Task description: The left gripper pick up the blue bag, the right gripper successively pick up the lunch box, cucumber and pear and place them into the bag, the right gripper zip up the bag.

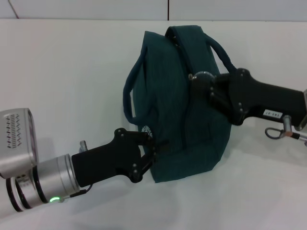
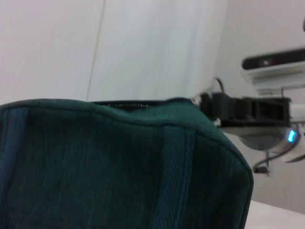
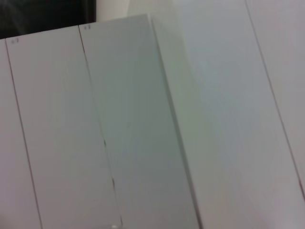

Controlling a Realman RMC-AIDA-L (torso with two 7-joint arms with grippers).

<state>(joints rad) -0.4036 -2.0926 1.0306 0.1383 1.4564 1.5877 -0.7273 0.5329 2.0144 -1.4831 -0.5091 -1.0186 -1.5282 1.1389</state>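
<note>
The blue bag (image 1: 177, 110) stands upright on the white table, its handles (image 1: 221, 50) hanging out at the left and right sides. My left gripper (image 1: 152, 147) is at the bag's lower near corner beside the white logo, closing on the fabric. My right gripper (image 1: 195, 77) reaches in from the right to the bag's top seam and is shut on the zipper pull. The left wrist view shows the bag's side (image 2: 119, 167), the zip line (image 2: 124, 103) along the top, and the right gripper (image 2: 209, 106) at its end. Lunch box, cucumber and pear are out of view.
The table (image 1: 62, 86) spreads out to the left of and behind the bag, with a panelled wall (image 1: 96, 8) at the back. A cable loop (image 1: 274, 132) hangs under the right arm. Only wall panels (image 3: 143, 133) show in the right wrist view.
</note>
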